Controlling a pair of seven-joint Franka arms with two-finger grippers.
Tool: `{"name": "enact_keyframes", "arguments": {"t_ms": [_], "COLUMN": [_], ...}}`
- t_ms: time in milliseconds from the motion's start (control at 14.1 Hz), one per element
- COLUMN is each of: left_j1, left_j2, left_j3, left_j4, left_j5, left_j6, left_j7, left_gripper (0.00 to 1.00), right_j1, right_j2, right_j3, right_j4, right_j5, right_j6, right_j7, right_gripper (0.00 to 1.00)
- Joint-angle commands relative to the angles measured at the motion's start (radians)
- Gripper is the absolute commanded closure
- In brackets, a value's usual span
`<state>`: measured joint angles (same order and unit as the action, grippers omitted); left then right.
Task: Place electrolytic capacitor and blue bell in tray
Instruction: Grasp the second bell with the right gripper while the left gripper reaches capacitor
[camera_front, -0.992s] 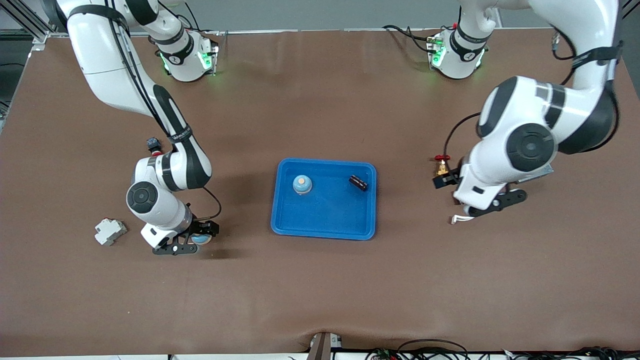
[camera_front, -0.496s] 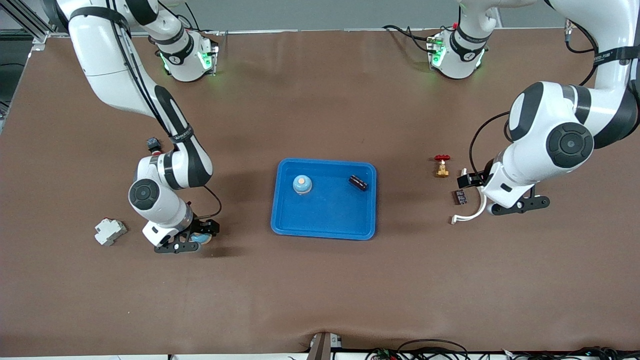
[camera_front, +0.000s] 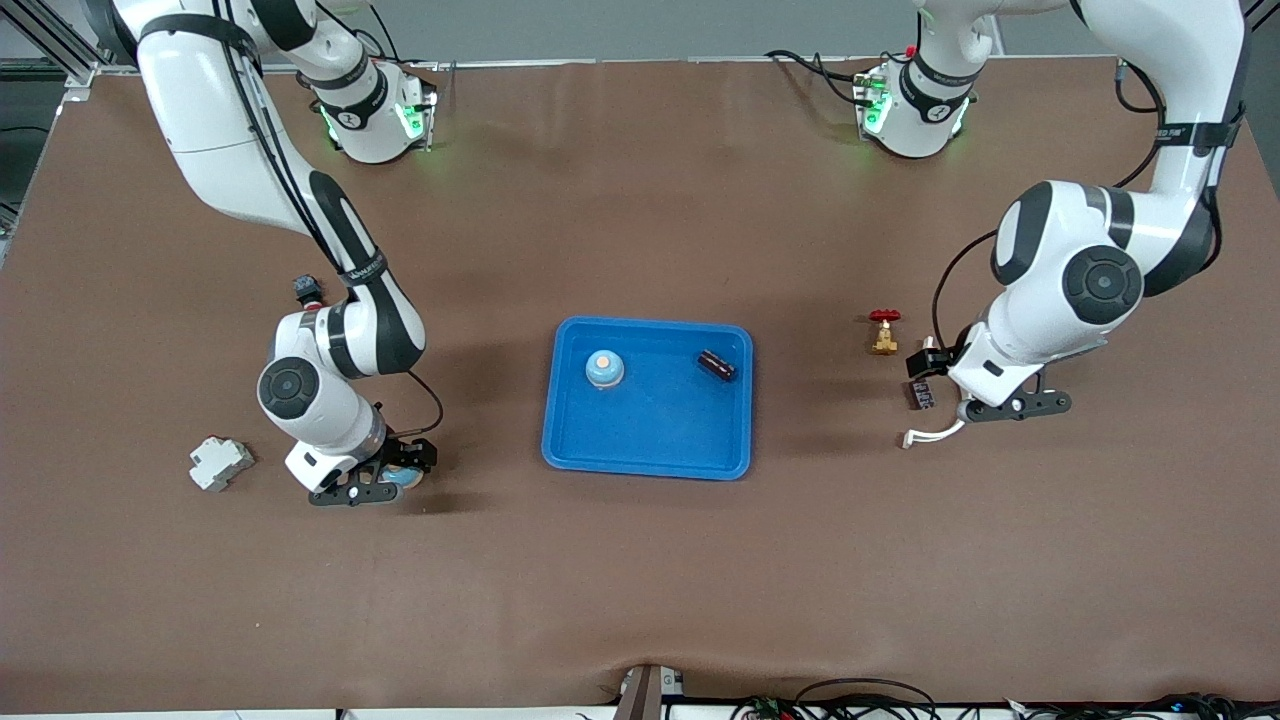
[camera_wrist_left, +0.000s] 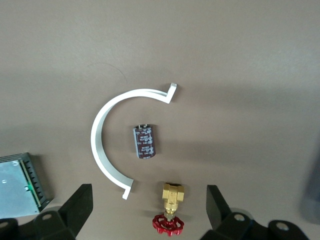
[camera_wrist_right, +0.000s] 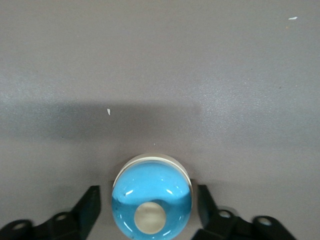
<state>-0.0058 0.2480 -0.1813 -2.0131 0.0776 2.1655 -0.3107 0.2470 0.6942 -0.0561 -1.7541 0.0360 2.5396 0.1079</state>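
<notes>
sitting in the blue tray (camera_front: 645, 455) are 1 blue bell (camera_front: 604, 369) and 1 dark capacitor (camera_front: 716, 365), apart from each other. a 2nd blue bell (camera_front: 400, 478) (camera_wrist_right: 152, 197) is resting on the table toward the right arm's end, and the right gripper (camera_front: 385, 480) (camera_wrist_right: 148, 200) is reaching down around it. the bell is being cut off by the frame's edge in the right wrist view, so i cannot tell whether it is being clamped. the left gripper (camera_front: 1000, 408) (camera_wrist_left: 150, 200) is hanging released and holding nothing over a brown capacitor (camera_wrist_left: 145, 142), a white curved clip (camera_front: 925, 432) (camera_wrist_left: 107, 150) and a brass valve (camera_front: 884, 335) (camera_wrist_left: 171, 200). the left arm is partly hiding that capacitor in the front view. a grey box (camera_wrist_left: 20, 185) is showing only at the wrist view's edge. a small dark item (camera_front: 307, 290) is proving hard to make out.
</notes>
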Motion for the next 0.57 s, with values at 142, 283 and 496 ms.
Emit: {"name": "enact_keyframes", "arguments": {"t_ms": [142,283,496], "left_j1": [0.009,0.010,0.015], "left_j2": [0.031,0.062,0.125], "left_j3": [-0.006,-0.001,0.002], "left_j4": [-0.022,-0.022,-0.021], "left_j5": [0.047,0.047,0.050], "left_j6": [0.069,0.109,0.190], "left_j7": [-0.007,-0.027,-0.089], "left_gripper": [0.00,0.00,0.00], "right_j1": [0.003,0.017,0.061], "right_j2": [-0.008,-0.039,-0.058], "right_j3": [0.024,0.039,0.044], "right_j4": [-0.001,0.004,0.056], "right_j5": [0.009,0.009,0.010], "right_j6": [-0.004,-0.036,-0.160], "right_j7": [0.033,0.123,0.249], "right_gripper": [1.00,1.00,1.00]}}
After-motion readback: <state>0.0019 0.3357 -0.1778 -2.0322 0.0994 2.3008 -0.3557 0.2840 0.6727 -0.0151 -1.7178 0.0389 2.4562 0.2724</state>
